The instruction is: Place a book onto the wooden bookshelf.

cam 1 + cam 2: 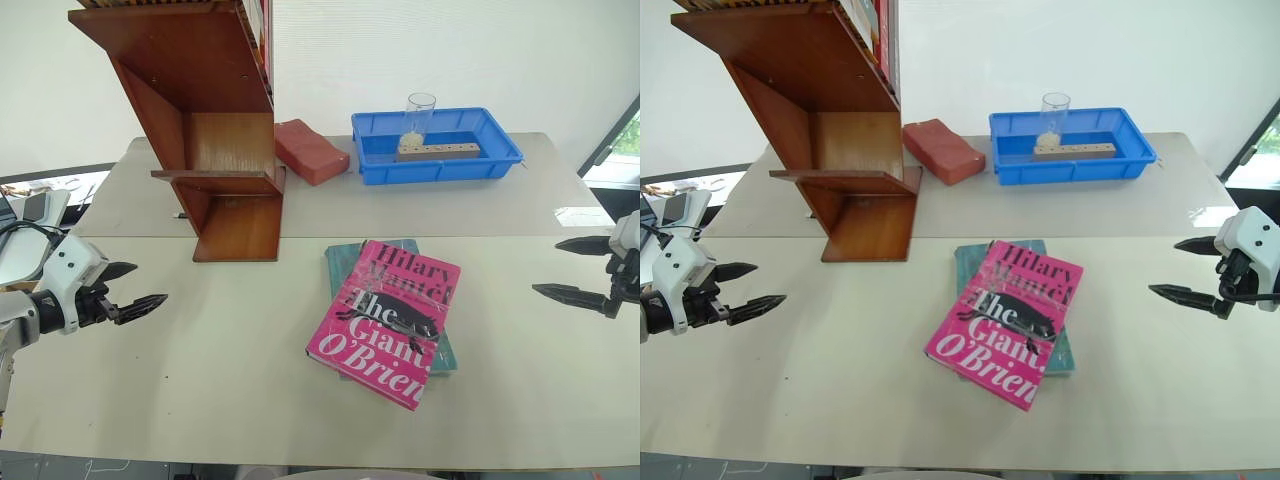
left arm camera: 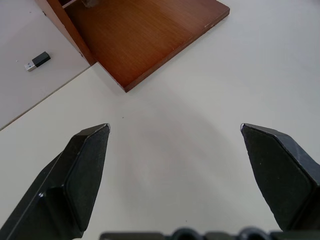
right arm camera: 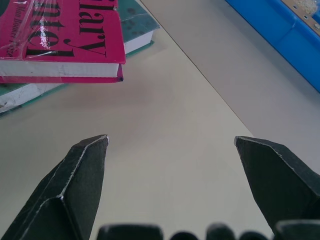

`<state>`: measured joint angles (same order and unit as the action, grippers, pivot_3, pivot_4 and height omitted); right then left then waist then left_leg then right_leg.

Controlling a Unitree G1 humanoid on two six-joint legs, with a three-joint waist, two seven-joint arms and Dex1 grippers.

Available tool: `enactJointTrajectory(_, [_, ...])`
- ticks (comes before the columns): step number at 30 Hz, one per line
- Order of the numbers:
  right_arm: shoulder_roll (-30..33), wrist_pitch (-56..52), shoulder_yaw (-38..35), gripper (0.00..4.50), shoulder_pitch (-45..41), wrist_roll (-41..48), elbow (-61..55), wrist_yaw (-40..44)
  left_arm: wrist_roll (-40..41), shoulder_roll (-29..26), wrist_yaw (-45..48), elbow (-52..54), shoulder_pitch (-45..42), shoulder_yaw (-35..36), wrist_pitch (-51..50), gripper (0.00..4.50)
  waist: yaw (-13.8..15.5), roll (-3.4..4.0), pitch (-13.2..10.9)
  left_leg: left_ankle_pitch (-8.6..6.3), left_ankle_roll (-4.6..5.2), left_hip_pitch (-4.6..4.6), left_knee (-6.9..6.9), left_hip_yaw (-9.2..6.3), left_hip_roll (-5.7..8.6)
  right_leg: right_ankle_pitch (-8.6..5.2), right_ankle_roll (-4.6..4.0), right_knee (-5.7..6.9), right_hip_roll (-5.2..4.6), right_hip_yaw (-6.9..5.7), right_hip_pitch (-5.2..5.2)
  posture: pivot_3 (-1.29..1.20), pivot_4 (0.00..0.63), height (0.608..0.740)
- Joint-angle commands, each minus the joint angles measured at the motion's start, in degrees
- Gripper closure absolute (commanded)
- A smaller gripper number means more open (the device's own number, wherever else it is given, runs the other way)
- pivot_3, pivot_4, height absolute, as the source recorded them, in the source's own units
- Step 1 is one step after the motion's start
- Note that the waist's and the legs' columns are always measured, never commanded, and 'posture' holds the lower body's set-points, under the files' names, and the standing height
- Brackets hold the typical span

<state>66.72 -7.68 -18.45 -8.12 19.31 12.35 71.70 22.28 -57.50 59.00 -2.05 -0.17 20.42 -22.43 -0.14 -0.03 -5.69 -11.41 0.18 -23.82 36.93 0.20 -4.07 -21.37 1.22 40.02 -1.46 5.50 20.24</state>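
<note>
The bright pink book (image 1: 388, 322) lies flat in the middle of the table, on top of a teal-green book (image 1: 344, 258). The tall reddish-brown wooden bookshelf (image 1: 205, 120) stands at the back left, its lowest tier bare. My left gripper (image 1: 133, 287) hovers open over the table's left side, well left of the books, pointing toward the shelf's base (image 2: 145, 40). My right gripper (image 1: 572, 268) hovers open at the right edge, pointing toward the pink book (image 3: 65, 40). Nothing sits between either pair of fingers.
A reddish brick-like block (image 1: 310, 151) lies beside the shelf. A blue plastic tray (image 1: 372, 165) at the back holds a clear glass (image 1: 420, 118) and a wooden strip. A small black-and-white stick (image 2: 37, 61) lies on the table near the shelf.
</note>
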Motion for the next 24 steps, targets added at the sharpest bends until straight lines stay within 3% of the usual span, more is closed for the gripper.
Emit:
enactJointTrajectory(1, [0.1,0.1,-1.5,0.04,-0.5,0.4,-1.1,-0.2,0.6,-0.7,0.3,0.1,-0.8,1.5,-0.6,0.0,0.0,0.0,0.0,0.0,0.0,0.0,0.0,0.0,0.0,0.0,0.0,0.0,0.0,0.0,0.0,0.0,0.15,0.649])
enactJointTrajectory(15, [-0.4,-2.3,-0.6,0.04,-1.5,-0.3,-2.9,-2.4,0.3,-1.5,4.0,-5.7,-4.1,1.4,0.6,0.0,0.0,0.0,0.0,0.0,0.0,0.01,0.0,0.01,0.0,0.0,0.0,0.01,0.0,0.0,0.0,0.0,0.15,0.649])
enactJointTrajectory(24, [-0.4,-5.7,0.1,0.04,-2.1,-0.8,-4.9,-5.2,3.0,-1.4,6.3,-2.5,-5.6,0.2,-6.3,0.0,0.0,0.0,0.0,0.0,0.0,0.01,0.0,0.02,0.0,0.0,0.01,0.02,0.0,0.0,0.01,0.0,0.15,0.649])
